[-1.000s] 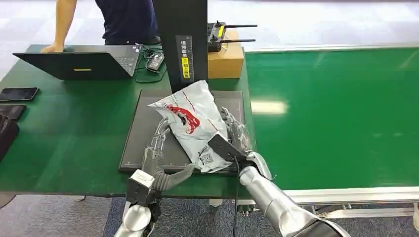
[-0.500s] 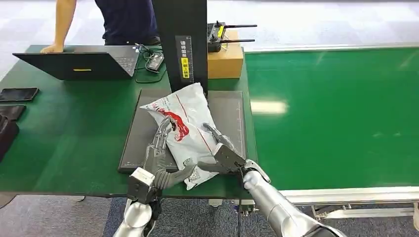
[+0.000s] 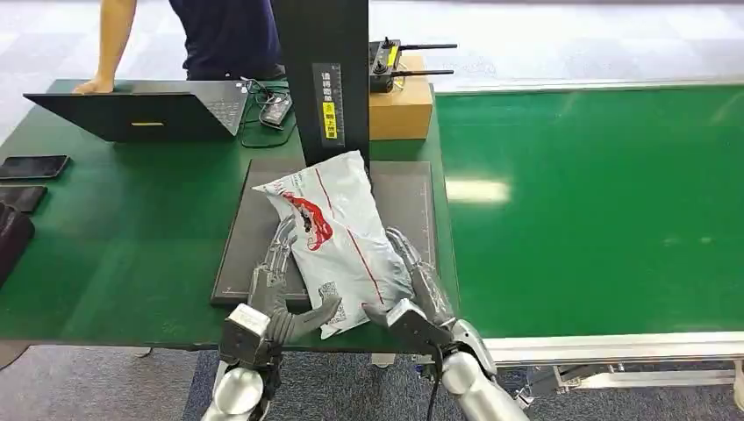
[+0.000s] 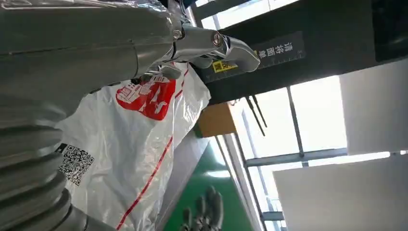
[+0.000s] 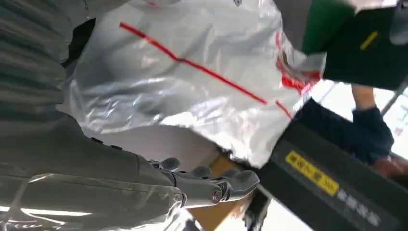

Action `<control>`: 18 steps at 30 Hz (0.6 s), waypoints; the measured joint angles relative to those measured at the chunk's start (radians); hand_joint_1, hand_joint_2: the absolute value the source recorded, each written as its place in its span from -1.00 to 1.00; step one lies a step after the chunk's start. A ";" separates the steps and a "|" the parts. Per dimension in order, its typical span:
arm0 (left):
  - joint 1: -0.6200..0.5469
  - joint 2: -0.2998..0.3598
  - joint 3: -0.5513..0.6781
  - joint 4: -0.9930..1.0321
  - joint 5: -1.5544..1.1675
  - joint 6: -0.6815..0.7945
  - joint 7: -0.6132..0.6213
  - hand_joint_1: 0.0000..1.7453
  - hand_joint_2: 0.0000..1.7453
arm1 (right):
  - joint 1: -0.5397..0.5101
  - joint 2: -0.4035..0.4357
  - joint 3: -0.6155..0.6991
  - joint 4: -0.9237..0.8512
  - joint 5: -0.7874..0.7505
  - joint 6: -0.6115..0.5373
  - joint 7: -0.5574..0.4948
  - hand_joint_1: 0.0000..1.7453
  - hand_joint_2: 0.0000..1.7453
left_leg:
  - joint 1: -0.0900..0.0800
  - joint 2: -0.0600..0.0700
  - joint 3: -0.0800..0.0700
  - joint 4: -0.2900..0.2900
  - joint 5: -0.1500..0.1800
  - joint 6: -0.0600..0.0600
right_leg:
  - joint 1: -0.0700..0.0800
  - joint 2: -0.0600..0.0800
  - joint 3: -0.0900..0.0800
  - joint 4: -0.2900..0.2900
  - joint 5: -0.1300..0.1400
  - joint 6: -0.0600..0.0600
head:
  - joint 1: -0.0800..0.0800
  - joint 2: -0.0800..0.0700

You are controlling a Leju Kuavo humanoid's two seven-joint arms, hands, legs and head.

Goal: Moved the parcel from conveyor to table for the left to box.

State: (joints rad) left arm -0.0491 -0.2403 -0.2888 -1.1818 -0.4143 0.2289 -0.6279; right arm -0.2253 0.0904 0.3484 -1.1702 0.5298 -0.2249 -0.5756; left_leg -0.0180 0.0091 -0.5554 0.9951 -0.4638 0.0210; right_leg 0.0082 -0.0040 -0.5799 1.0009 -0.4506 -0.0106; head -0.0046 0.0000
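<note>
Lying across the dark grey mat (image 3: 243,230) on the green table (image 3: 132,246), the white plastic parcel (image 3: 338,232) with its red print and thin red stripe runs from near the black column (image 3: 320,74) down to the table's near edge, where its end with the QR label overhangs the mat; the left hand (image 3: 279,282) sits along the parcel's left side, fingers stretched forward over the mat and spread, thumb angled in over the bag's near corner, though whether it actually presses the plastic I cannot tell; the right hand (image 3: 419,296) lies along the parcel's right side, fingers extended and apart, close beside or touching the bag, holding nothing closed; in the left wrist view the parcel (image 4: 139,139) fills the space beside the grey thumb, and in the right wrist view the crinkled bag (image 5: 192,82) lies just past the fingers (image 5: 226,185); the green conveyor belt (image 3: 605,202) runs to the right of the table; behind the mat stand a cardboard box (image 3: 401,105), an open black laptop (image 3: 145,110) and a person (image 3: 211,35) leaning a hand on the table; a black phone (image 3: 33,167) lies at the left.
</note>
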 measured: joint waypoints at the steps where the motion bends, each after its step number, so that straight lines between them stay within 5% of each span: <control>1: 0.002 0.000 0.001 -0.002 -0.005 -0.001 0.001 -1.00 1.00 | 0.020 0.000 -0.011 -0.032 0.015 -0.025 0.002 -1.00 1.00 | 0.000 0.000 0.000 0.000 0.000 0.000 | 0.000 0.000 0.000 0.000 0.000 0.000 | 0.000 0.000; 12: 0.014 0.000 0.013 -0.039 -0.031 0.002 0.026 -1.00 1.00 | 0.124 0.022 -0.110 -0.271 -0.084 -0.126 -0.041 -1.00 1.00 | 0.000 0.000 0.000 0.000 0.000 0.000 | 0.000 0.000 0.000 0.000 0.000 0.000 | 0.000 0.000; 18: 0.012 0.000 0.021 -0.049 -0.072 0.019 0.034 -1.00 1.00 | 0.176 0.024 -0.140 -0.355 -0.166 -0.021 -0.060 -1.00 1.00 | 0.000 0.000 0.000 0.000 0.000 0.000 | 0.000 0.000 0.000 0.000 0.000 0.000 | 0.000 0.000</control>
State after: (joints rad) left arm -0.0366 -0.2399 -0.2674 -1.2310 -0.4860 0.2476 -0.5936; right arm -0.0493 0.1141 0.2079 -1.5252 0.3639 -0.2463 -0.6352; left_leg -0.0180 0.0091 -0.5553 0.9951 -0.4638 0.0210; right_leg 0.0082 -0.0040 -0.5798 1.0009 -0.4506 -0.0106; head -0.0042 0.0000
